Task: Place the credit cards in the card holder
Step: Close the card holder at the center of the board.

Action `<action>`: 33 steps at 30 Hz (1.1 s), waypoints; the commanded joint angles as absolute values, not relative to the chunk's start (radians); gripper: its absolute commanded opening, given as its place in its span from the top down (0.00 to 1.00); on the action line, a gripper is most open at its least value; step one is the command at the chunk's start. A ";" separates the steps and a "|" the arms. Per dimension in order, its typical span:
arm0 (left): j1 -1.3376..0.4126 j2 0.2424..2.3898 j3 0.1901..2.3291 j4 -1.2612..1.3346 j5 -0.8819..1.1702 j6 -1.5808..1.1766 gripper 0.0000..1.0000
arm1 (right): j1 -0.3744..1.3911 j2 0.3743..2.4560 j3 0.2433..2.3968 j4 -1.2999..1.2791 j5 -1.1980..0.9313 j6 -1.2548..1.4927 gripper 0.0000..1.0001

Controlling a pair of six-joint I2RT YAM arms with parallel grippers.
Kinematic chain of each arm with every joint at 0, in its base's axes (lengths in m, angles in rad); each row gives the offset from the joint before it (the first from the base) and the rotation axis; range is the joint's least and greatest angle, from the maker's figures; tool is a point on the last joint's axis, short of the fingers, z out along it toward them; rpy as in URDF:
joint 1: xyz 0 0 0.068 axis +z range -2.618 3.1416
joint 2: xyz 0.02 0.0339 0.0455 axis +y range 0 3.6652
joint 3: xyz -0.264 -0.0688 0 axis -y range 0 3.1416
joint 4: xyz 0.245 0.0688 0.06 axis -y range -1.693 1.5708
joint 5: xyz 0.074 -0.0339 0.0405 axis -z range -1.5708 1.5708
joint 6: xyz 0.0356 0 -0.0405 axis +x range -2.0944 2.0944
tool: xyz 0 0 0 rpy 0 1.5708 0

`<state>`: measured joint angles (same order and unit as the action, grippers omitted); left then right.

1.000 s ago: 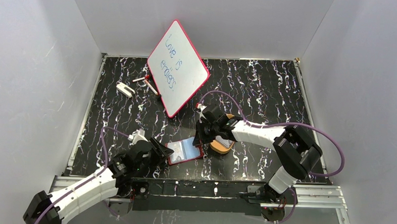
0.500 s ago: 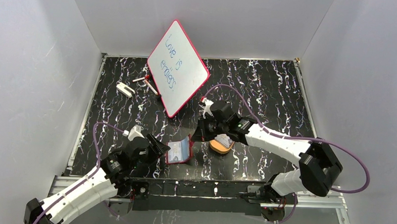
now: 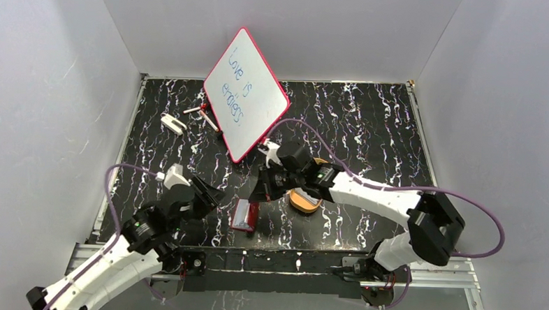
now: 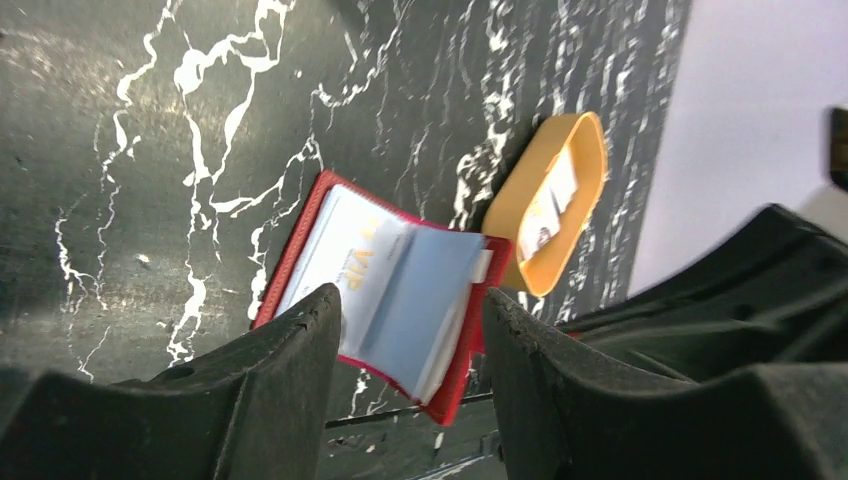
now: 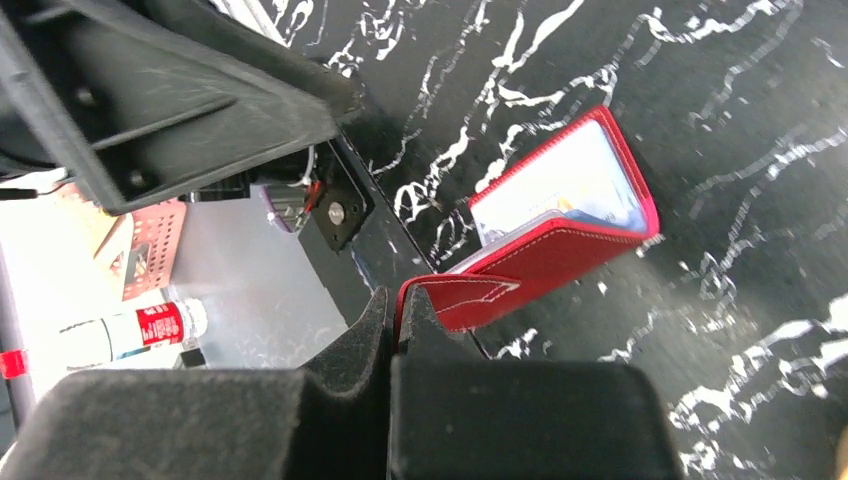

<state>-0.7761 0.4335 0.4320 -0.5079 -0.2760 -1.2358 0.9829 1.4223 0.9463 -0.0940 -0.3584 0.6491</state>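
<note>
The dark red card holder (image 3: 244,215) lies near the front edge, half folded, its one cover raised. My right gripper (image 5: 398,305) is shut on the holder's red snap tab (image 5: 465,297) and holds that cover up over the clear sleeves (image 5: 560,185). In the left wrist view the card holder (image 4: 390,295) shows a pale credit card with gold print (image 4: 345,255) in a sleeve. More credit cards (image 4: 545,210) sit in the orange tray (image 4: 590,160). My left gripper (image 4: 410,315) is open, just left of the holder and apart from it.
The orange tray (image 3: 303,200) stands right of the holder, under the right arm. A red-framed whiteboard (image 3: 246,94) leans at the back, with markers (image 3: 202,113) and a small white object (image 3: 173,124) to its left. The black front rail (image 3: 274,256) runs close below the holder.
The right gripper has moved left with the tab, swinging the cover up so that the flat open holder is now half folded. The left arm has risen.
</note>
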 commanded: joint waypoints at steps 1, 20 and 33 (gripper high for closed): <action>-0.778 0.326 0.522 -0.704 -0.411 -1.265 0.49 | 1.028 1.503 1.049 -0.009 -0.353 0.669 1.00; -0.779 0.215 0.553 -0.857 -0.462 -1.326 0.48 | 1.124 1.908 1.228 0.092 -0.257 0.749 0.80; -0.778 0.224 0.542 -0.837 -0.467 -1.318 0.47 | 1.129 1.633 1.105 0.002 -0.113 0.728 0.20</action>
